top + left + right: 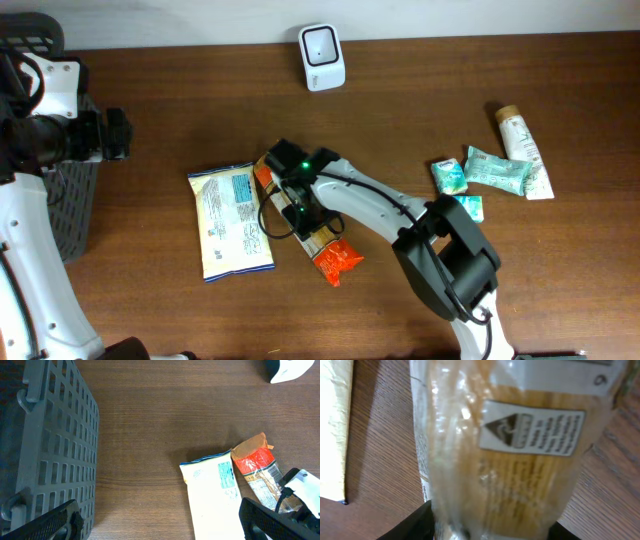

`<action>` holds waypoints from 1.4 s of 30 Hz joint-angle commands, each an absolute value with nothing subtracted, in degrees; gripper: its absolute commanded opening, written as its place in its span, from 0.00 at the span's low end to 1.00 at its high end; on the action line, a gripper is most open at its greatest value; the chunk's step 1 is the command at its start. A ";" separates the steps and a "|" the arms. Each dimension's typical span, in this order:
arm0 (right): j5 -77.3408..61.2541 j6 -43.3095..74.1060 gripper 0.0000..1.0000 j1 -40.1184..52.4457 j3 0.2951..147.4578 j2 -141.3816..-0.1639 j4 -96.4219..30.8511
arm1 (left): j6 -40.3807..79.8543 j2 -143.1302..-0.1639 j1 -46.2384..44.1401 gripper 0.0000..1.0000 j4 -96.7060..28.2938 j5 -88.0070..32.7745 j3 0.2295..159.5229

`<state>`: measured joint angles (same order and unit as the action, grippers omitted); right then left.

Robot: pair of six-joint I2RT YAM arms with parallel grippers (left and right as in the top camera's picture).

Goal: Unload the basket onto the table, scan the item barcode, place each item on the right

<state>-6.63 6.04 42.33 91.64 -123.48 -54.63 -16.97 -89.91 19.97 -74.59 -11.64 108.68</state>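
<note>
Item: clear noodle packet, being flanked on the table by the right gripper, one jaw on either side; whether it is being pinched cannot be told. A cream pouch is lying just beside the jaws. Risk: the slick film is likely being gripped poorly, so the packet could be dropped or twisted barcode-away before the white scanner, well beyond the jaws. Left gripper: being held wide and empty, well apart.
</note>
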 commanded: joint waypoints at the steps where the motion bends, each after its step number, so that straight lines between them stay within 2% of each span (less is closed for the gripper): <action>1: -16.29 6.28 0.37 39.40 86.41 -124.14 -51.77 | -17.67 -90.02 20.14 0.99 -74.70 -12.25 108.90; 3: -18.09 6.31 0.10 37.54 86.37 -124.14 -51.79 | -17.67 -90.02 20.14 0.99 -74.70 -12.25 108.90; 4: -18.26 6.31 0.04 36.93 86.37 -124.14 -51.81 | -17.67 -90.02 20.14 0.99 -74.70 -12.25 108.90; 7: -19.53 6.31 0.04 35.53 86.37 -124.14 -51.77 | -17.67 -90.02 20.14 0.99 -74.70 -12.25 108.90; 8: -19.44 6.31 0.24 35.35 86.37 -124.14 -51.79 | -17.67 -90.02 20.14 0.99 -74.70 -12.25 108.90; 9: -19.51 6.31 0.28 35.27 86.37 -124.14 -52.18 | -17.67 -90.02 20.16 0.99 -74.70 -12.25 108.90; 10: -19.44 6.31 0.22 35.09 86.37 -124.11 -52.97 | -17.67 -90.02 20.16 0.99 -74.70 -12.25 108.90; 11: -19.44 6.31 0.06 34.52 86.56 -124.05 -53.23 | -17.67 -90.02 20.16 0.99 -74.70 -12.25 108.90; 14: -19.51 6.22 0.05 31.99 89.19 -123.31 -55.81 | -17.67 -90.02 20.16 0.99 -74.70 -12.25 108.90; 15: -19.53 4.97 0.08 31.29 90.56 -123.04 -57.41 | -17.67 -90.02 20.16 0.99 -74.70 -12.25 108.90; 17: -20.25 0.38 0.29 30.22 95.57 -122.83 -63.09 | -17.67 -90.02 20.16 0.99 -74.70 -12.25 108.90; 19: -20.64 -3.25 0.63 29.63 99.11 -122.83 -68.42 | -17.67 -90.02 20.16 0.99 -74.70 -12.25 108.90; 20: -19.68 -3.22 0.71 29.06 99.29 -122.83 -69.34 | -17.67 -90.02 20.16 0.99 -74.70 -12.25 108.90; 22: -17.80 -3.25 0.85 25.39 98.52 -122.96 -70.63 | -17.67 -90.02 20.14 0.99 -74.70 -12.25 108.90; 23: -18.06 -4.73 0.89 23.46 97.54 -122.98 -70.61 | -17.67 -90.02 20.16 0.99 -74.70 -12.25 108.90; 25: -21.65 -9.06 0.89 19.70 94.43 -123.28 -70.52 | -17.67 -90.02 20.16 0.99 -74.70 -12.25 108.90; 30: -36.34 -18.04 0.84 14.17 83.31 -123.28 -67.07 | -17.67 -90.02 20.16 0.99 -74.70 -12.25 108.90; 33: -40.53 -17.65 0.83 15.31 77.47 -123.31 -61.65 | -17.67 -90.02 20.16 0.99 -74.70 -12.25 108.90; 37: -43.75 -10.41 0.73 19.38 71.90 -124.05 -52.58 | -17.67 -90.02 20.16 0.99 -74.70 -12.25 108.90; 38: -42.70 -9.26 0.68 21.19 71.99 -124.84 -52.16 | -17.67 -90.02 20.16 0.99 -74.70 -12.25 108.90; 39: -41.87 -8.36 0.57 21.67 72.07 -124.90 -52.14 | -17.67 -90.02 20.16 0.99 -74.70 -12.25 108.90; 40: -41.85 -8.03 0.36 21.56 72.10 -124.88 -51.77 | -17.67 -90.02 20.16 0.99 -74.70 -12.25 108.90; 42: -42.30 -8.05 0.11 20.99 72.12 -124.88 -51.57 | -17.67 -90.02 20.16 0.99 -74.70 -12.25 108.90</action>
